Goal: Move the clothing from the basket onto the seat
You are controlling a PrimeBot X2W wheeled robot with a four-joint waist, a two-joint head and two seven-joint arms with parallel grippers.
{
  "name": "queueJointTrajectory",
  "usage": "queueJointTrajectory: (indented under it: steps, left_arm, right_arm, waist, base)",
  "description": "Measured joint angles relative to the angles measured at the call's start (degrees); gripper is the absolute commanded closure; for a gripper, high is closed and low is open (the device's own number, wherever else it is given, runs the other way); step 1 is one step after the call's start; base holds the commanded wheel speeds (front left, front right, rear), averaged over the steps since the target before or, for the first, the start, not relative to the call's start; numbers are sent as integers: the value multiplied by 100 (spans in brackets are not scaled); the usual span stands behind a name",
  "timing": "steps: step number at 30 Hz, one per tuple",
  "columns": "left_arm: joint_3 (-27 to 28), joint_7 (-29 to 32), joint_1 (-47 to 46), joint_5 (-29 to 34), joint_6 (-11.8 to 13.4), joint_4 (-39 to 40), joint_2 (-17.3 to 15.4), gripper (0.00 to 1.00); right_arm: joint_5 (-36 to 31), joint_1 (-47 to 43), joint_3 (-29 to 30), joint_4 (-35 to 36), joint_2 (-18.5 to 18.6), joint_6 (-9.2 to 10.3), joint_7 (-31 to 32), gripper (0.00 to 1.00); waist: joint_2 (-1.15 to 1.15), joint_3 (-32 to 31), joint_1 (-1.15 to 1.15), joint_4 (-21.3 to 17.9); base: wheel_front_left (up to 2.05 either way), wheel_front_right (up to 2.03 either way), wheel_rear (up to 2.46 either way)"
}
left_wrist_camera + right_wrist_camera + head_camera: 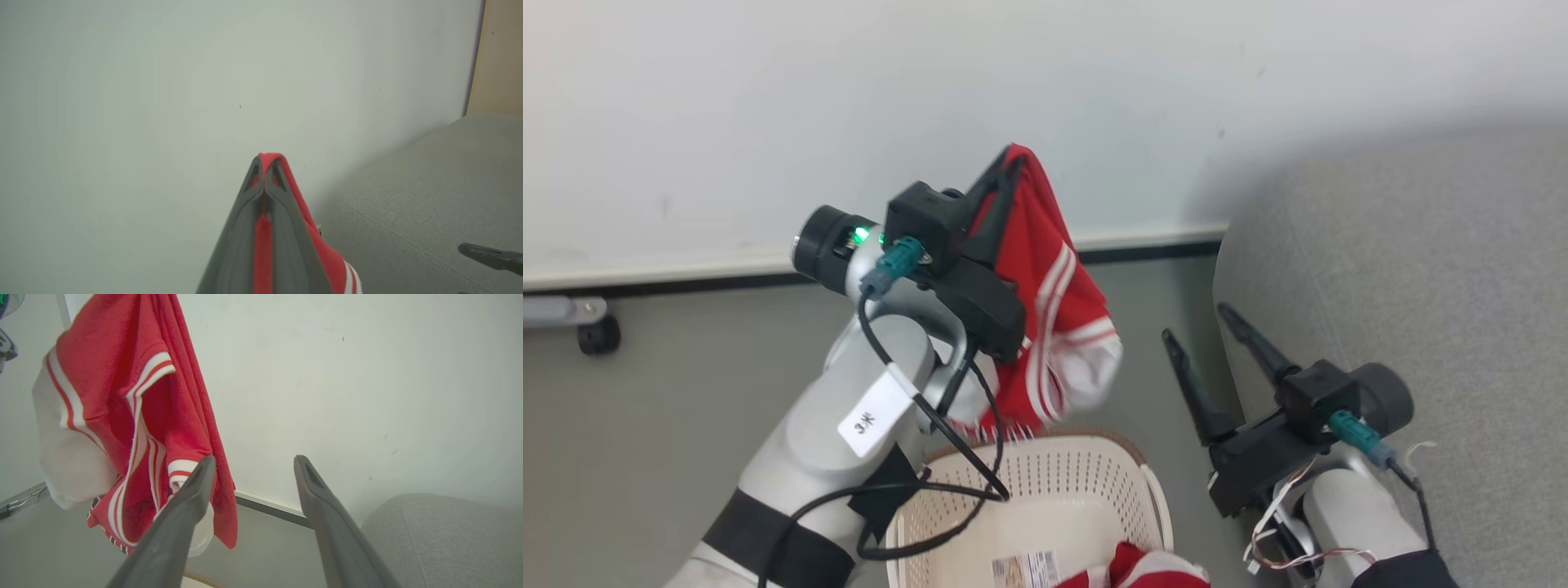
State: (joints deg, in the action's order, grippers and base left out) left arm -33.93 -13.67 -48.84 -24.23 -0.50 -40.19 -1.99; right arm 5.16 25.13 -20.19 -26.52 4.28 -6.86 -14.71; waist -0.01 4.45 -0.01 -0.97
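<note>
1. One red-and-white garment (pixel 1054 294) hangs in the air from the left tool (pixel 1011 155), just above the far rim of the basket (pixel 1094 469). It is not on the seat (pixel 1421 286). Whether its lowest hem touches the rim cannot be told.
2. A second garment (pixel 1143 572), also red and white, lies inside the basket near its right wall. The bottom edge of the head view cuts most of it off, so its shape is unclear.
3. The left tool's two fingers are pressed together on a fold of red fabric at their tips. The left wrist view shows the cloth pinched between them and spilling down the right side.
4. There is one basket, cream with perforated sides and a brown rim band. A barcode sticker (pixel 1025 570) on its base is partly cut off. The left forearm and a black cable (pixel 931 490) hide the basket's left side.
5. The right tool (pixel 1196 322) is to the right of the basket, against the seat's edge. Its two fingers are spread apart with nothing between them. In the right wrist view the hanging garment is beyond the left finger.
6. The one grey seat fills the right side and runs out of frame.
7. Behind everything are a pale wall (pixel 931 82), a dark baseboard (pixel 1143 251) and a grey floor (pixel 670 408). One black caster (pixel 598 335) is at the far left.
</note>
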Motion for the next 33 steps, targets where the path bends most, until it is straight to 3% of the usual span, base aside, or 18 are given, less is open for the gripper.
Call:
queueJointTrajectory:
  steps: [11, 20, 21, 23, 24, 33]
  left_arm:
    - [-899, 253, 316, -509, 321, 944, -5, 100]
    - [-1150, 416, 331, -770, 503, 1369, -18, 100]
    - [-1150, 433, 331, -786, 505, 1377, -21, 100]
    - [-1148, 457, 331, -791, 512, 1386, -22, 100]
    - [-1145, 458, 331, -791, 513, 1392, -20, 100]
    - [-899, 534, 629, -845, 611, 1306, -146, 100]
  right_arm:
    - [267, -102, -759, -513, -46, -27, 0, 0]
    - [456, 499, -1188, -1259, -54, -29, 0, 0]
    - [502, 570, -1222, -1312, -56, -29, 0, 36]
    - [547, 689, -1300, -1441, -56, -29, 0, 67]
    - [549, 737, -1340, -1494, -54, -29, 0, 100]
    - [720, 1133, -1574, -1642, -31, -29, 0, 100]
  waist:
    - [0, -676, 0, 169]
    - [1, -745, 1, 430]
    - [1, -743, 1, 442]
    - [1, -733, 1, 460]
    - [1, -727, 1, 466]
    - [1, -656, 1, 361]
  base:
    - [0, 0, 0]
    - [0, 0, 0]
    - [0, 0, 0]
    - [0, 0, 0]
    - [0, 0, 0]
    - [0, 0, 0]
